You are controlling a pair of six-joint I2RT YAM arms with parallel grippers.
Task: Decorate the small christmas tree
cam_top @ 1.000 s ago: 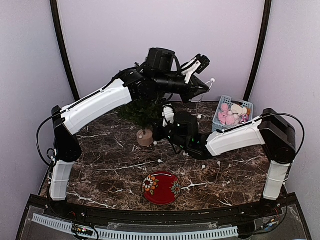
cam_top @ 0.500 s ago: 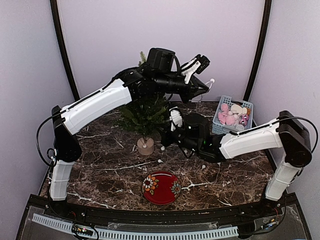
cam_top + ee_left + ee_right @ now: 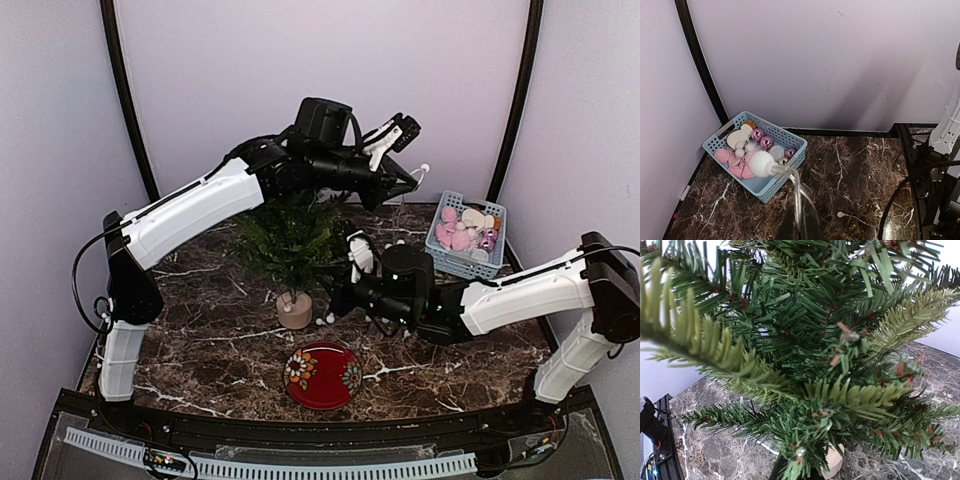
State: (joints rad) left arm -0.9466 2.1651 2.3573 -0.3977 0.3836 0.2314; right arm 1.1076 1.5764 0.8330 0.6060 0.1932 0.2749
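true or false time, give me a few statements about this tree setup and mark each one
1. The red plate lies nearer the arm bases than the small christmas tree. True.
2. The blue basket is empty. False: it holds pink and white ornaments.
3. The left jaws are shut on a clear strand ending in a white ball. True.
4. The tree lies on its side. False: it stands upright on its stump base.
5. The right jaws are inside the basket. False: they are at the tree's lower branches.
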